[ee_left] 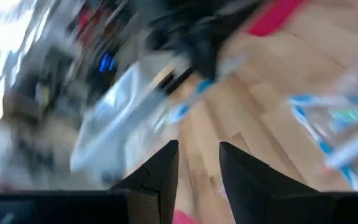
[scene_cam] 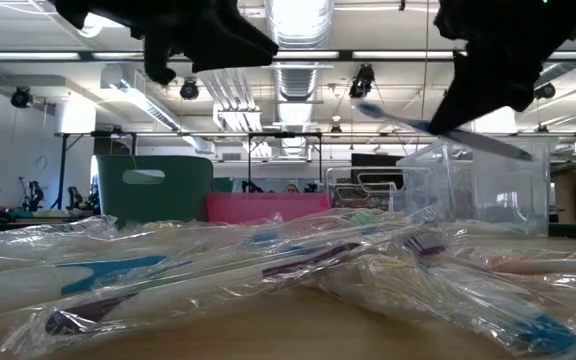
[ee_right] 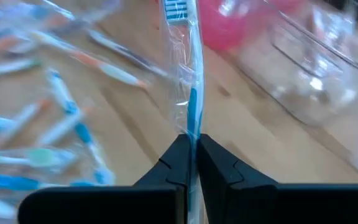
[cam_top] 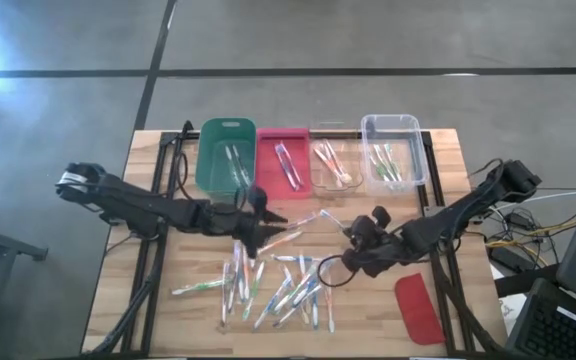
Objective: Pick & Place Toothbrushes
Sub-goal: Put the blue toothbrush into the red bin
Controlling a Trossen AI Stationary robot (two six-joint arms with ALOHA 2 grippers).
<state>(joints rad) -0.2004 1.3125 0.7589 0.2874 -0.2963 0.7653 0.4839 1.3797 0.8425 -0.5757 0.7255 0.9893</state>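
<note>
One blue toothbrush (ee_right: 190, 93) sits clamped in the right gripper (ee_right: 192, 163), long axis pointing toward the pink bin; left gripper (ee_left: 197, 168) half-open, empty.

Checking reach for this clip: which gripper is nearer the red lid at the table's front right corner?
Right. The right gripper hangs just up and left of the red lid, shut on a blue toothbrush; the left gripper hangs farther left.

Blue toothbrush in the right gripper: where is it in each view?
High: blue toothbrush mid-table, reaching out from the right gripper.
Low: upper right, held above the table.
Left wrist: centre, blurred.
Right wrist: centre, pinched in shut fingers.
Shared landmark: pink bin.
</note>
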